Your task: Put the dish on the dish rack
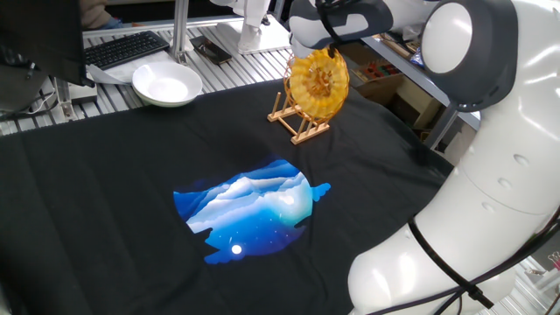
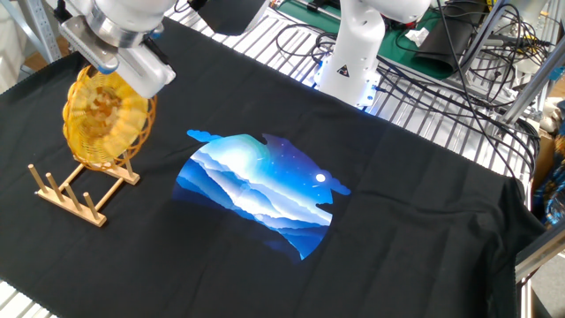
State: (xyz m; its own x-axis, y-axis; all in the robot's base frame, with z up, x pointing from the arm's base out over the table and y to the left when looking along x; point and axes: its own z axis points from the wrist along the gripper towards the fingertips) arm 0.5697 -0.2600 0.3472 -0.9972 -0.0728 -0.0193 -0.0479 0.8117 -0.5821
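Observation:
The golden woven dish (image 1: 320, 83) hangs upright on edge from my gripper (image 1: 330, 48), which is shut on its top rim. It is just above the far end of the wooden dish rack (image 1: 296, 122). In the other fixed view the dish (image 2: 104, 115) hangs over the rack (image 2: 66, 194), with the gripper (image 2: 132, 75) on its upper rim. Its lower edge is at the height of the rack's pegs; I cannot tell whether it touches them.
A white bowl (image 1: 166, 85) stands at the back left edge of the black cloth. A blue printed picture (image 1: 249, 206) lies flat in the middle. A keyboard (image 1: 125, 48) and another robot base (image 2: 353, 53) are beyond the cloth.

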